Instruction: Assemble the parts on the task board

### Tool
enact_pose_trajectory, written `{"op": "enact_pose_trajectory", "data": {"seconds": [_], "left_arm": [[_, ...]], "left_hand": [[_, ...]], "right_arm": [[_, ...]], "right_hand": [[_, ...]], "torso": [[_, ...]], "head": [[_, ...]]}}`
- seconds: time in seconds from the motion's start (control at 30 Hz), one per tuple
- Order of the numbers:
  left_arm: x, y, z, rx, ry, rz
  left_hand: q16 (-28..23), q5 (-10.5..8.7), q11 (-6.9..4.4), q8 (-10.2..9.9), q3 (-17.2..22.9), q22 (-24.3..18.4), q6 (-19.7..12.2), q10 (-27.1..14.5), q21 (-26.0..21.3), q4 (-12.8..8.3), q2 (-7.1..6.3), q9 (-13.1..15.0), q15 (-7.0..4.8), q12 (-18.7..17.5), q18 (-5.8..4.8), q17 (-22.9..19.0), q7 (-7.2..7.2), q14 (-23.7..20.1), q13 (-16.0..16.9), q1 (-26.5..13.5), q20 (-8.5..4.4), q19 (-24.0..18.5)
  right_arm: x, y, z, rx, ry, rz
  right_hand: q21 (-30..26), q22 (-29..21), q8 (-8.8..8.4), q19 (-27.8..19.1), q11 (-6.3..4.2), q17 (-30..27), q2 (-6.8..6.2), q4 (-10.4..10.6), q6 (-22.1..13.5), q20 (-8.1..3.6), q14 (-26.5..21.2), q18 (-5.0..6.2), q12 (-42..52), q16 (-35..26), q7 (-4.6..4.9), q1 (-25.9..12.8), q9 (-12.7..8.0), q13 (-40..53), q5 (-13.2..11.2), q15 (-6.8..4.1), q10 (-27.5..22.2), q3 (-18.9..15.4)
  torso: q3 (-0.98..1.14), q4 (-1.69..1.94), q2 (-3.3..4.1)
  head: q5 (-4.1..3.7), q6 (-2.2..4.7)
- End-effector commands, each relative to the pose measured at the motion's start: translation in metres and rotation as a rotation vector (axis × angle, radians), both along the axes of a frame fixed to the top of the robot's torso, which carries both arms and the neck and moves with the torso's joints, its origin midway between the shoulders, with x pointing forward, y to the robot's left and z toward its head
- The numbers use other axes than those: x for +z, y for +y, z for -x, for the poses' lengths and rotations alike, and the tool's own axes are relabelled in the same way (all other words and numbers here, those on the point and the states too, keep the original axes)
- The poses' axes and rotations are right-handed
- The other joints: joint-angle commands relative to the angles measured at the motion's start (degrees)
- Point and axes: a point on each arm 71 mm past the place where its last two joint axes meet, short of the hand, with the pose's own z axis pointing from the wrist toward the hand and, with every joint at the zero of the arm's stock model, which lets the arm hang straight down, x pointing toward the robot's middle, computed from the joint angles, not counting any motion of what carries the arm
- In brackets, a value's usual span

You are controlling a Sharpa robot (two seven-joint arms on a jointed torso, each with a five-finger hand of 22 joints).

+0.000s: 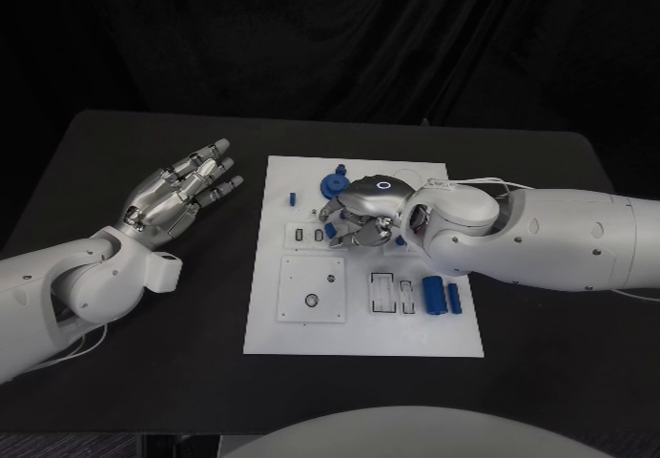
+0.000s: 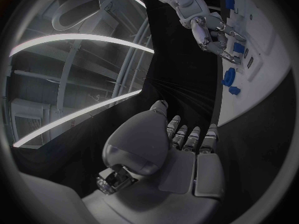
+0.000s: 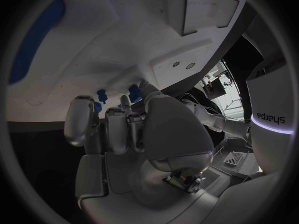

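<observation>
The white task board (image 1: 364, 324) lies in the middle of the black table. My right hand (image 1: 364, 212) hangs over the board's upper middle with its fingers curled down toward the plate; whether they grip anything is hidden. A round blue part (image 1: 335, 184) sits just beyond it, and a small blue peg (image 1: 293, 199) lies to its left. Two blue cylinders (image 1: 443, 296) lie side by side nearer me. In the right wrist view, small blue pieces (image 3: 134, 90) show past the fingertips (image 3: 81, 119). My left hand (image 1: 179, 196) is left of the board, fingers spread, holding nothing.
A square white plate (image 1: 314, 288) with holes and several rectangular slots (image 1: 392, 292) sit on the board's near half. The left wrist view shows my right hand (image 2: 212, 32) over the board (image 2: 264, 59) beside the round blue part (image 2: 229, 77). Dark cloth backs the table.
</observation>
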Motion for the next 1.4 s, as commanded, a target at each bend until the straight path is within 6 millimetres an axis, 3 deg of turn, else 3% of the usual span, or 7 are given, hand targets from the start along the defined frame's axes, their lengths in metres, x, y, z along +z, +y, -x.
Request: {"op": "enact_pose_trajectory", "data": {"seconds": [0.03,0.33,0.77,1.03,1.07,1.13,1.4], "left_arm": [[0.001,0.000,0.001,0.003,-0.010,0.016],[0.009,0.000,0.003,0.032,-0.074,-0.024],[0.076,-0.013,-0.021,0.114,-0.307,-0.156],[0.084,-0.028,-0.038,0.121,-0.312,-0.359],[0.082,-0.032,-0.040,0.115,-0.311,-0.414],[0.078,-0.038,-0.043,0.109,-0.310,-0.527],[0.057,-0.061,-0.039,0.033,-0.314,-1.044]], "left_hand": [[0.02,0.28,0.06,-0.09,0.29,-0.03,-0.21,-0.28,-0.05,0.06,0.02,0.09,0.40,-0.39,0.57,-0.05,0.02,-0.14,-0.09,0.43,0.19,-0.01],[0.37,0.57,0.69,0.20,0.90,0.27,0.89,0.27,0.63,-1.09,-1.10,0.22,0.98,-0.24,0.57,0.21,0.64,0.59,0.07,0.49,0.60,0.76],[26.07,1.71,10.51,3.07,7.17,6.83,17.25,34.69,17.68,3.03,-4.50,1.99,3.26,11.49,-1.54,7.88,4.82,31.46,16.88,2.07,0.68,26.93],[64.86,2.35,3.97,12.16,11.42,16.96,25.74,39.99,36.41,3.59,-6.79,6.49,-3.19,47.74,0.79,30.67,7.19,39.41,42.55,1.18,-4.34,43.62],[77.25,0.89,3.48,16.91,10.86,20.23,27.74,59.25,41.60,3.15,-7.24,9.14,-4.39,68.70,0.32,48.83,7.03,53.51,63.52,0.30,-4.93,46.38],[86.46,-1.16,2.87,25.93,10.98,27.80,23.90,70.52,51.70,3.21,-6.96,15.75,-5.23,80.62,-0.45,68.15,6.40,66.91,77.18,-2.05,-6.23,45.21],[89.79,-11.12,0.18,38.04,8.90,67.79,21.60,87.26,80.47,3.47,-5.70,27.92,-7.89,88.95,-4.78,89.75,3.76,89.37,89.16,-14.15,-8.06,68.77]], "right_arm": [[0.005,-0.003,0.004,0.014,-0.064,-0.076],[0.047,-0.023,0.017,0.048,-0.249,-0.263],[0.112,-0.089,0.025,0.008,-0.542,-0.454],[0.100,-0.114,0.013,-0.085,-0.510,-0.404],[0.096,-0.117,0.012,-0.099,-0.498,-0.396],[0.089,-0.122,0.010,-0.124,-0.472,-0.379],[0.067,-0.133,0.005,-0.186,-0.387,-0.324]], "right_hand": [[-0.29,6.34,0.00,-0.37,0.27,8.17,-1.00,1.15,-1.21,0.01,3.61,0.34,0.15,-0.22,0.05,-1.10,-0.35,15.09,-1.91,0.48,5.98,-0.75],[0.60,7.12,0.28,0.24,-0.22,8.78,-5.05,8.87,-1.86,-0.40,3.84,0.08,0.15,0.39,-0.55,-2.39,-0.87,15.09,-2.81,0.05,5.98,-1.52],[8.06,10.94,3.71,3.84,-1.29,13.28,1.19,6.40,7.20,-1.28,5.47,-1.57,0.15,5.04,-1.61,4.44,-0.15,15.09,2.78,-0.90,5.98,1.94],[8.19,11.06,3.79,3.88,-1.26,13.28,1.36,6.10,8.05,-1.27,5.47,-1.60,0.15,5.04,-1.61,5.19,-0.25,15.09,2.58,-0.87,5.98,2.10],[8.19,11.06,3.79,3.88,-1.26,13.24,1.38,6.10,8.08,-1.27,5.46,-1.60,0.15,4.99,-1.60,5.21,-0.25,15.09,2.57,-0.87,5.98,2.11],[8.12,11.07,3.78,3.84,-1.20,13.22,1.51,5.93,8.35,-1.26,5.45,-1.59,0.15,4.97,-1.49,5.59,-0.31,15.09,2.60,-0.84,5.98,2.23],[7.68,10.94,3.65,3.63,-1.00,12.91,1.76,5.82,8.60,-1.19,5.36,-1.49,0.15,4.66,-1.20,5.96,-0.45,15.09,2.86,-0.71,5.98,2.37]], "torso": [[-0.01,0.01,-0.01],[0.07,-0.11,-0.07],[0.76,-0.34,-1.07],[1.66,-1.14,-2.36],[1.80,-1.42,-2.57],[1.97,-1.59,-2.76],[3.52,-2.04,-3.55]], "head": [[0.15,0.38],[0.49,1.63],[1.92,3.50],[4.08,3.12],[4.54,2.99],[5.23,3.05],[6.78,2.09]]}}
